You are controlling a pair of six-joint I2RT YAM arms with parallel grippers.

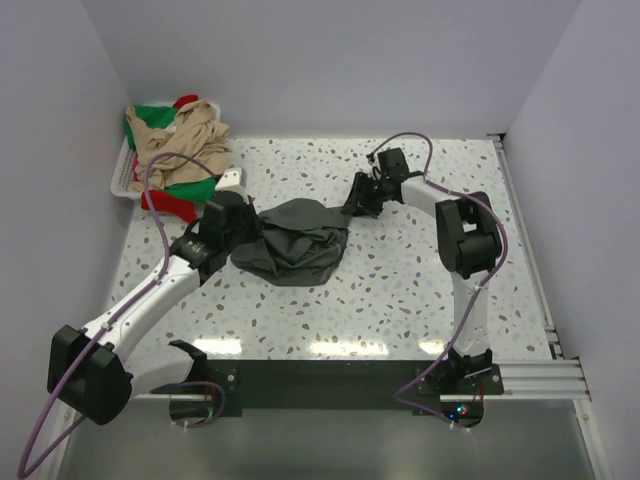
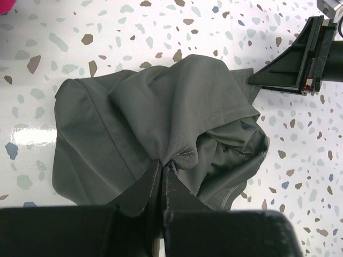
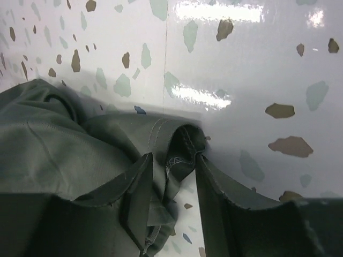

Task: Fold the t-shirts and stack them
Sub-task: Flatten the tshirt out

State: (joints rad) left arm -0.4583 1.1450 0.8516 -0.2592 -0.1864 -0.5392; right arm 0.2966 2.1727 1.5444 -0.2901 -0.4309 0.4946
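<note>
The dark grey t-shirt (image 1: 300, 245) lies crumpled in the middle of the table. My left gripper (image 1: 240, 225) is at the shirt's left edge, shut on a pinch of the grey cloth (image 2: 161, 107), with its jaws (image 2: 162, 166) pressed together. My right gripper (image 1: 358, 200) is at the shirt's upper right corner. In the right wrist view its jaws (image 3: 173, 156) stand apart around a stitched hem fold of the shirt (image 3: 53, 144), with table showing in the gap. Beige (image 1: 185, 140), green (image 1: 190, 190) and red (image 1: 165, 205) t-shirts lie heaped at the back left.
A white basket (image 1: 120, 180) in the back left corner holds the heap of coloured shirts. Walls close the table on the left, back and right. A metal rail runs along the right edge (image 1: 525, 240). The right gripper's black body (image 2: 300, 59) shows in the left wrist view.
</note>
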